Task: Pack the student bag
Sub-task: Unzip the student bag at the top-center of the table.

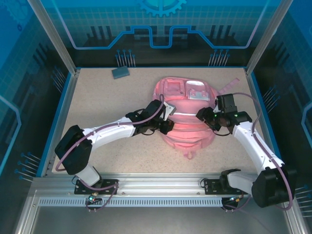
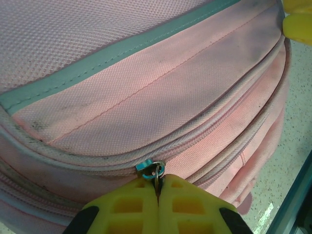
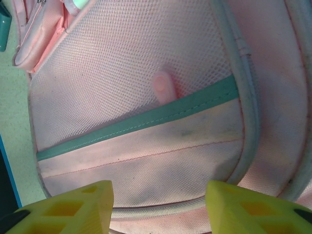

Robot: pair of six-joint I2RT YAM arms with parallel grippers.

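Note:
The pink student bag (image 1: 187, 122) lies flat in the middle of the table, its front pockets facing up. My left gripper (image 1: 168, 126) rests on the bag's left side. In the left wrist view its yellow fingers (image 2: 131, 204) are pressed together on the metal ring of a teal zipper pull (image 2: 155, 170) on a closed zip. My right gripper (image 1: 202, 114) hovers over the bag's right side. It stands open (image 3: 160, 195) above the pink fabric (image 3: 146, 161), holding nothing. A small pink item (image 3: 163, 87) shows through the mesh pocket.
A grey-blue flat object (image 1: 120, 72) lies at the back left of the table. A pink strap (image 1: 229, 86) trails from the bag's back right corner. Blue rails (image 1: 63, 112) and metal posts border the table.

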